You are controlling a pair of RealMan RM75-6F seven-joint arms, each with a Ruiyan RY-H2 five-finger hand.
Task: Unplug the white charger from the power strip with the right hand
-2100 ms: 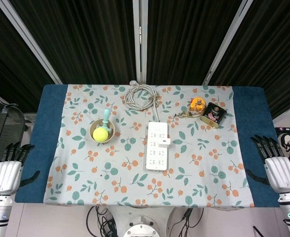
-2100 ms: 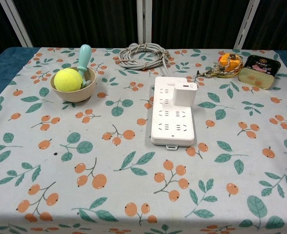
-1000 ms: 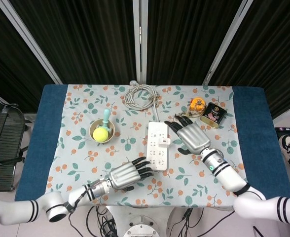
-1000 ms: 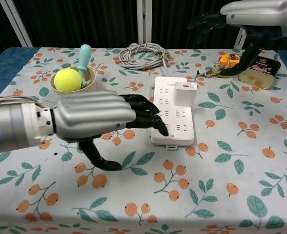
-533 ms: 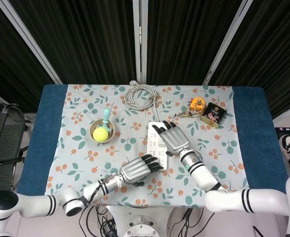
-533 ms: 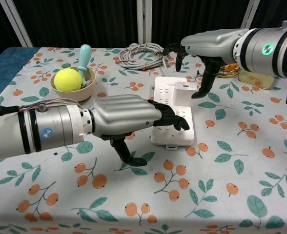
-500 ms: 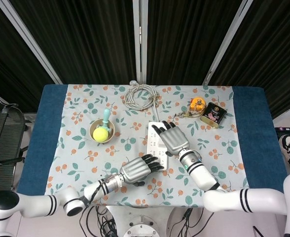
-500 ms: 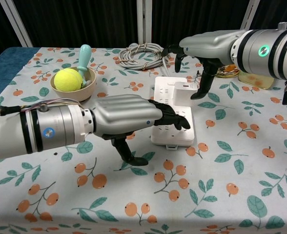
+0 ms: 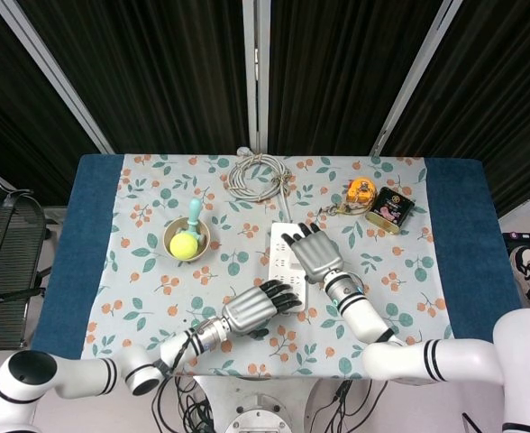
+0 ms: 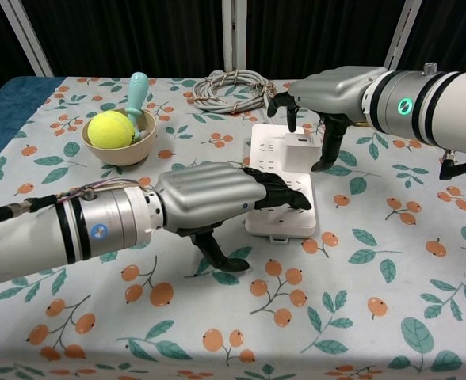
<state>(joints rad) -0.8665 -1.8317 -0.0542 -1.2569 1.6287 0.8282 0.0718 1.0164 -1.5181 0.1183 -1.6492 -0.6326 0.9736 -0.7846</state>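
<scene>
Fingers of my silver right hand (image 10: 320, 103) straddle the boxy white charger (image 10: 300, 147), unclamped; left hand (image 10: 217, 196) presses the glossy white plastic power strip (image 10: 276, 222), fingers spread.

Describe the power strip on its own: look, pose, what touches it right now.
The power strip is a flat white plastic block with rows of sockets, lying face up mid-table on the floral cloth. Its grey cord runs back to a coil. The left hand rests its fingertips on the near half, as if to steady it. The white charger still sits plugged into the far half, with the right hand bracketing it; actual finger contact is unclear.
</scene>
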